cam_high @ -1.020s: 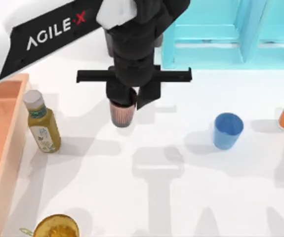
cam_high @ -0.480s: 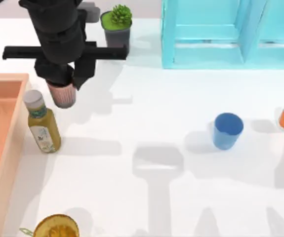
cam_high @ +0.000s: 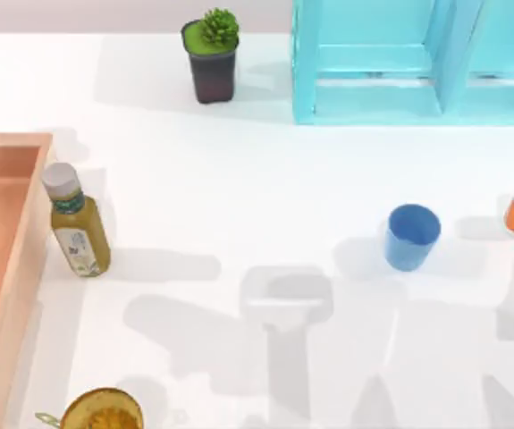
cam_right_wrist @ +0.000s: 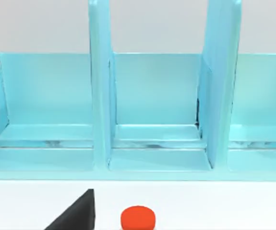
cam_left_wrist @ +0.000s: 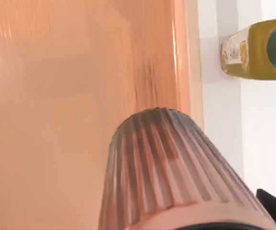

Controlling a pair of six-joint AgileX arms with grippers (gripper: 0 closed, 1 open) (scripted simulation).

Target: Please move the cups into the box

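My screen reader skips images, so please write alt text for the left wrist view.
A ribbed reddish-brown cup held close to the camera hangs over the orange-tan floor of the box. Past the box wall, a yellow-green bottle stands on the white table.

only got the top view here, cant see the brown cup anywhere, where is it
observer: the ribbed reddish-brown tumbler is held in the left gripper, seen close up by the left wrist camera.
operator: is it over the box
observer: looks so, the floor of the orange-tan wooden box lies right behind the cup in that view.
operator: and the right arm
observer: parked, its wrist camera facing the light-blue shelf frame.
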